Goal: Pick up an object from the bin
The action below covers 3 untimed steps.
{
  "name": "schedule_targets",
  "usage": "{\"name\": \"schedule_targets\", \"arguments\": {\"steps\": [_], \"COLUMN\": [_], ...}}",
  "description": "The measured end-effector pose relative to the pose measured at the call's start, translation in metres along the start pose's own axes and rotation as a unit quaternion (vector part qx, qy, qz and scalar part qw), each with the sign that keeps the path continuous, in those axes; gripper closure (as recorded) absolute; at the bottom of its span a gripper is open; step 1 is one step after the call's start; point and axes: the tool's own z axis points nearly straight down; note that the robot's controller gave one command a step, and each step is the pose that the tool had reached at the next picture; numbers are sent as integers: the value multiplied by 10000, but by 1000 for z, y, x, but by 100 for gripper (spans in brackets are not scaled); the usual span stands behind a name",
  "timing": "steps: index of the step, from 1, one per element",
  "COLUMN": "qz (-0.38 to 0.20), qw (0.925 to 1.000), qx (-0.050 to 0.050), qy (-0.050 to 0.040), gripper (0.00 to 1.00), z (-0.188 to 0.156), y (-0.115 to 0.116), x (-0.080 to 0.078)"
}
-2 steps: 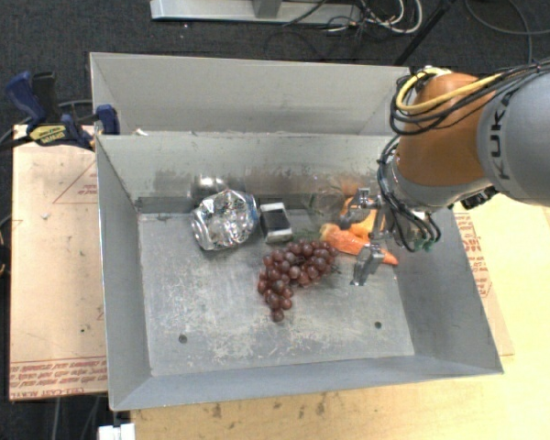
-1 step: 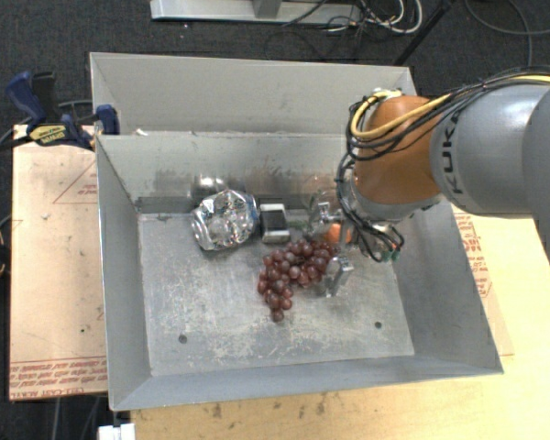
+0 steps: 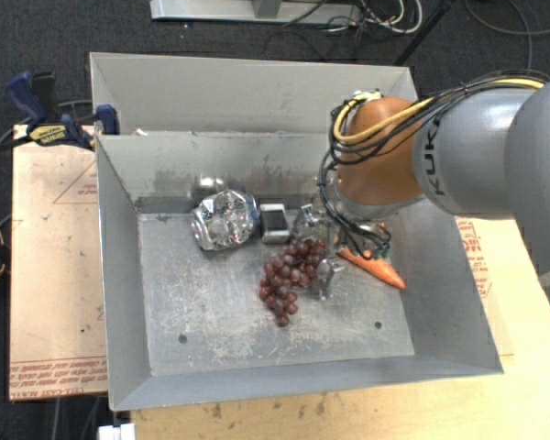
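Observation:
A bunch of dark red grapes lies in the middle of the bin floor. My gripper is down at the bunch's right upper side, one finger touching the floor beside the grapes and the other near their top; its fingers stand apart. An orange carrot lies just right of the gripper, partly under the wrist. A small grey metal block sits just left of the gripper, behind the grapes.
A crumpled ball of silver foil lies at the back left of the bin floor, next to the block. The arm with its orange dome reaches in from the right, above the back right corner.

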Motion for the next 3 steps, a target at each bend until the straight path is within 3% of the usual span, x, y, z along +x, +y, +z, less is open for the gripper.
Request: {"name": "schedule_targets", "arguments": {"steps": [2,3], "qz": [18,185], "qw": [10000,9998], "qx": [-7,-6], "qy": [-2,-38], "gripper": [0,100], "z": [-2,-5], "y": [-1,-3], "x": [-2,-6]}}
